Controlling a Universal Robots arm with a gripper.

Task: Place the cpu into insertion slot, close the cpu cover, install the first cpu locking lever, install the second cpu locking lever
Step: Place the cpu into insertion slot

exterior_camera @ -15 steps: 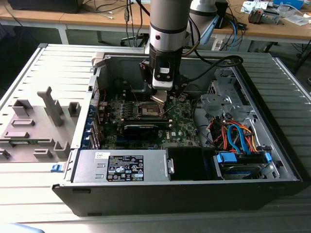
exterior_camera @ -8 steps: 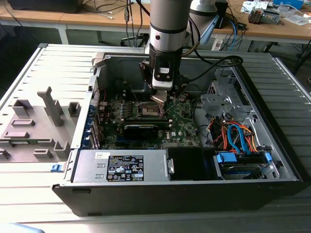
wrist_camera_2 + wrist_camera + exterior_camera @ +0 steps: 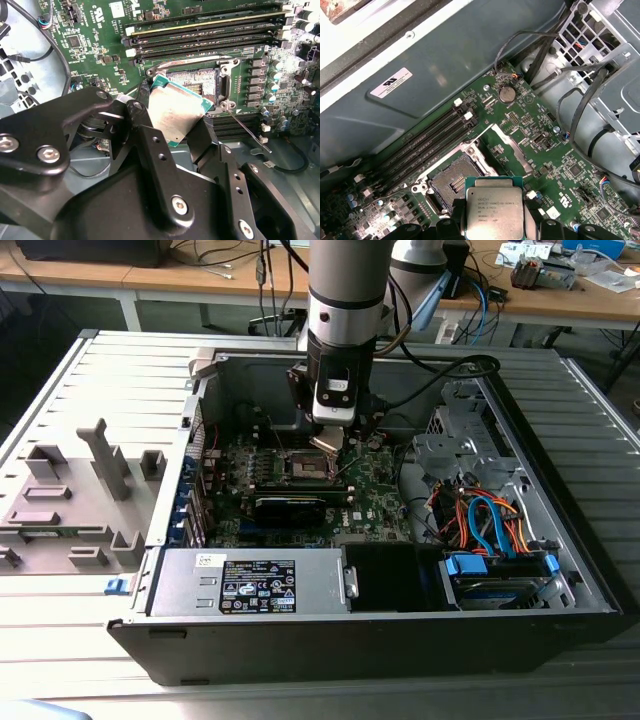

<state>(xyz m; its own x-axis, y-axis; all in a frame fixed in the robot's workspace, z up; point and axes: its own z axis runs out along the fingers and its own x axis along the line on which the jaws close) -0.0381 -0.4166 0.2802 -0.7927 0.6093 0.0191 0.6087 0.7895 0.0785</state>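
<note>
Arm is down inside the open pc case [image 3: 200,370], which lies on its side on the slatted table [image 3: 60,370]. Gripper [image 3: 330,440] sits over the mobo [image 3: 385,495], approx mid-board.

Gripper fingers [image 3: 145,132] are pinching the cpu [image 3: 177,112] by two opp edges, one black finger on each side. Metal top faces the cam in the first wrist view, the gold contact underside in the second. Cpu is tilted, not flat to the board, w/ the green substrate edge showing round the silver lid. In the first wrist view the cpu [image 3: 495,212] sits between the finger tips, gripper [image 3: 495,227] closed on it.

Insertion slot [image 3: 197,82] is bare, contact field exposed, nothing seated in it. Cpu hangs just beside/above the slot, partly overlapping its near edge in the second wrist view; no contact that I can see. In the exterior view the slot [image 3: 305,468] is just below the gripper tip, cpu [image 3: 327,443] above it.

Cpu cover [image 3: 512,147] is swung open, standing off the far side of the insertion slot [image 3: 455,182]. One thin lever [image 3: 245,127] sticks out unlatched next to the slot.

Ram slots [image 3: 430,140] run alongside the slot, coin cell [image 3: 506,93] further up the board. Psu [image 3: 250,580] is along the case's near wall.
</note>
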